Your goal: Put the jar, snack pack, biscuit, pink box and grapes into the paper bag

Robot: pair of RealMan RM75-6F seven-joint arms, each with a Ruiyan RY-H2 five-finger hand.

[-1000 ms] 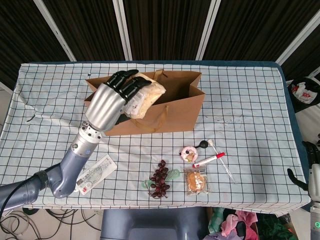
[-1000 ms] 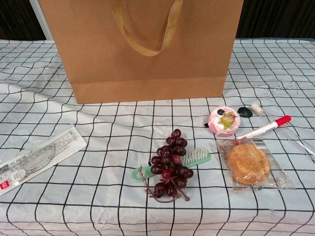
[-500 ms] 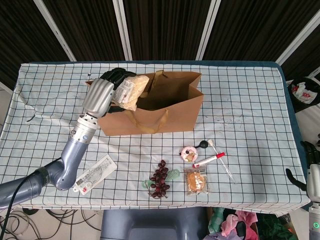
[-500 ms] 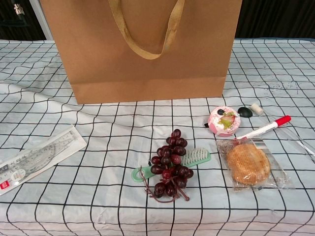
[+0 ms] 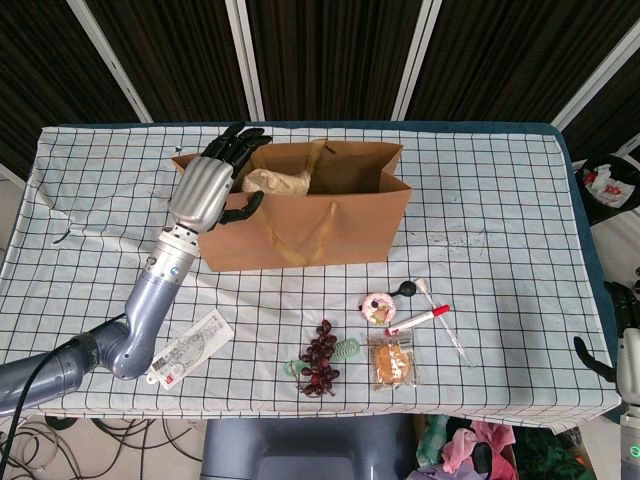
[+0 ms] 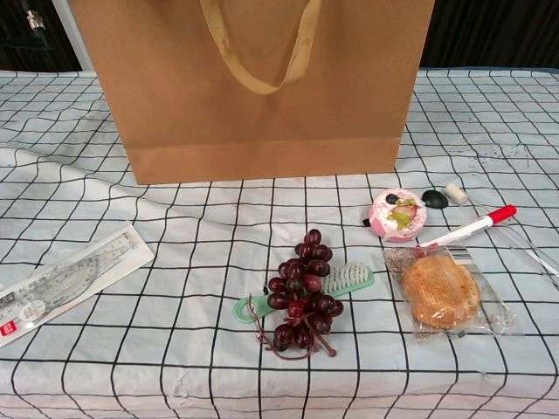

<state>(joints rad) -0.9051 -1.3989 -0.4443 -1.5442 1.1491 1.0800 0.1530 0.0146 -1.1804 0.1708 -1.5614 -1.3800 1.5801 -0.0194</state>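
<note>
The paper bag [image 5: 300,215] stands upright and open on a table [image 5: 500,200] covered with a white cloth ruled in black squares. Inside it, at the left end, lies the snack pack [image 5: 275,182], pale and crinkled, its top showing just below the bag's rim. The left hand [image 5: 210,180] hangs over the bag's left corner with its dark fingers [image 5: 235,140] spread apart and holding nothing; the thumb points toward the bag's front wall. Its arm runs down to the lower left of the head view.

In front of the bag, toward the table's near edge, sit the other items. The grapes [image 6: 301,297], a dark red bunch, lie on top of a green brush [image 6: 336,284]. To their right is the biscuit [image 6: 441,291] in clear wrap. Just behind the biscuit is a round pink box [image 6: 397,214], and beside it a pen [image 6: 472,227] with a red cap. A flat ruler pack [image 6: 61,279] lies well to the left.

The right hand [image 5: 632,350] barely shows at the right border of the head view; it is open, its thumb apart from the fingers.
</note>
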